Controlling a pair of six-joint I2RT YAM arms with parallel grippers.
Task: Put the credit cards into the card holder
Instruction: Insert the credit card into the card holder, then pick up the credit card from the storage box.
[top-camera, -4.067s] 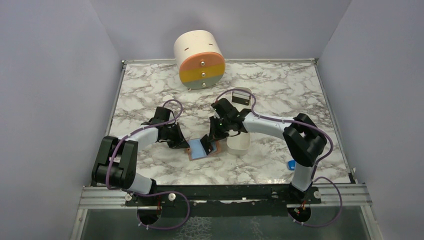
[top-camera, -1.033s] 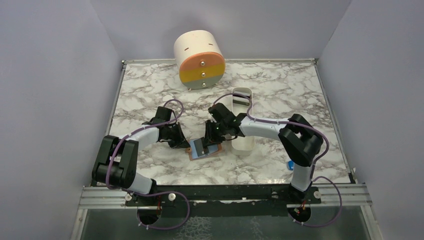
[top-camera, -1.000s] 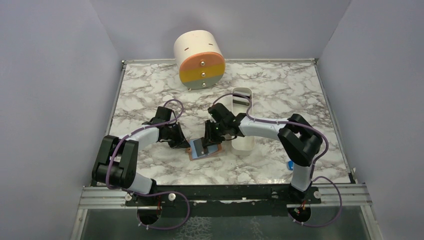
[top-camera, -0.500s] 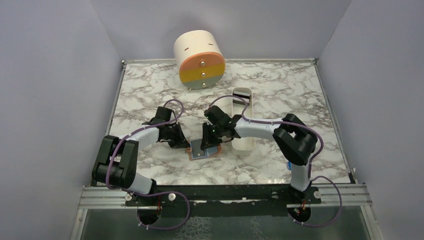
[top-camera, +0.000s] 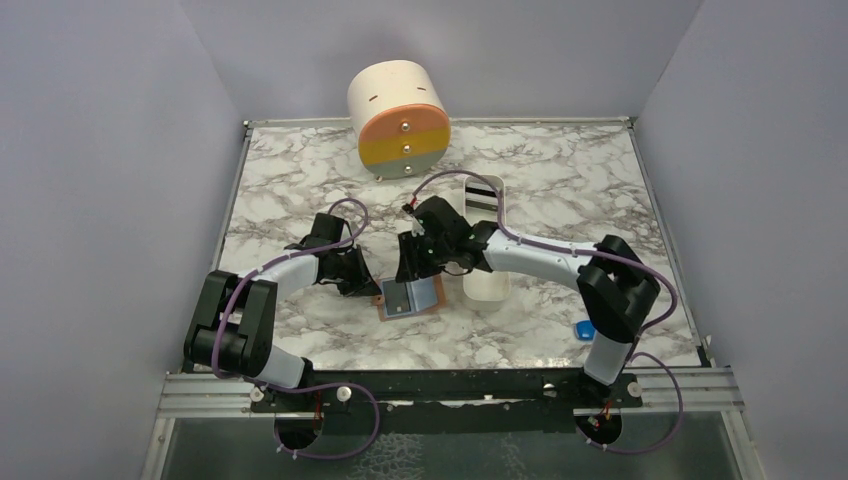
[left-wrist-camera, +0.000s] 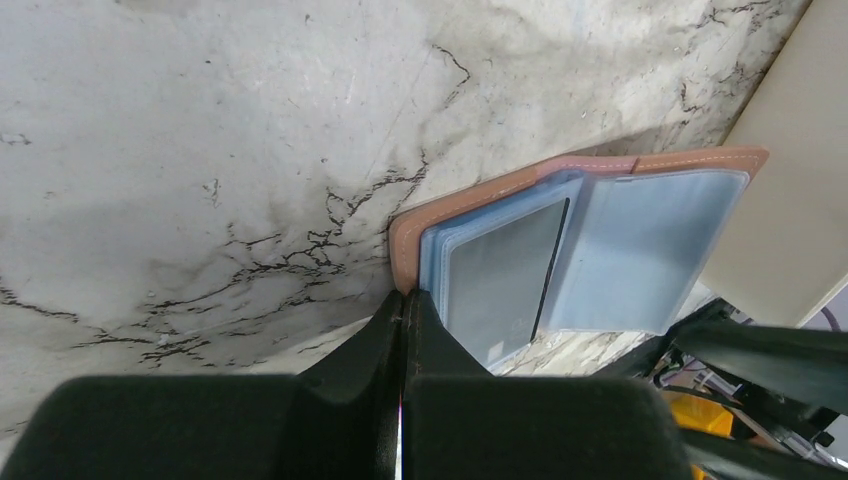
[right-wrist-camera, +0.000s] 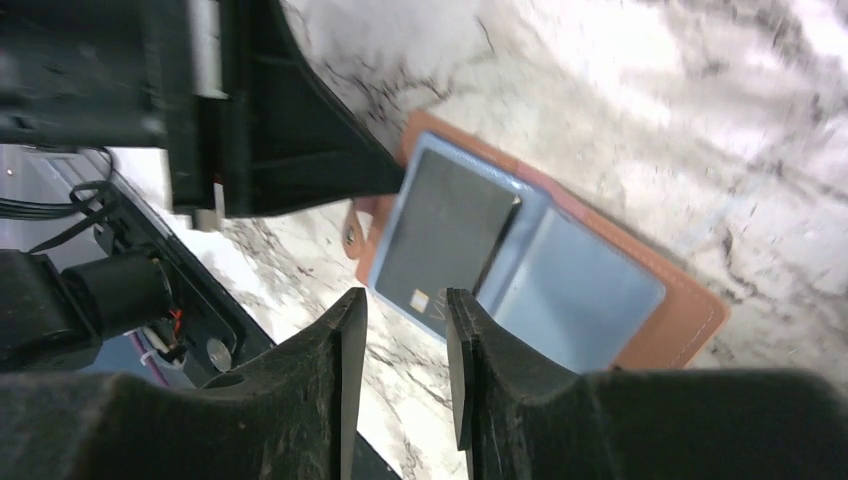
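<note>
Lying open and flat on the marble table (top-camera: 300, 200), the card holder (top-camera: 428, 295) sits directly beneath the right gripper (right-wrist-camera: 405, 298), whose fingers stand slightly apart and grip nothing. One dark credit card (right-wrist-camera: 445, 235) occupies the holder's left sleeve. The left gripper (left-wrist-camera: 403, 297) is closed, tips touching the holder's left edge; whether leather is pinched cannot be determined.

The white table (top-camera: 300, 170) is veined in grey marble, the card holder (top-camera: 410, 297) is tan-brown leather with light-blue inner sleeves, the credit card (left-wrist-camera: 497, 272) in it is dark grey, the tray (top-camera: 484, 285) is white, the block (top-camera: 583, 329) at lower right is bright blue, and the cream drum (top-camera: 398, 105) at upper centre has orange, yellow and grey bands.
</note>
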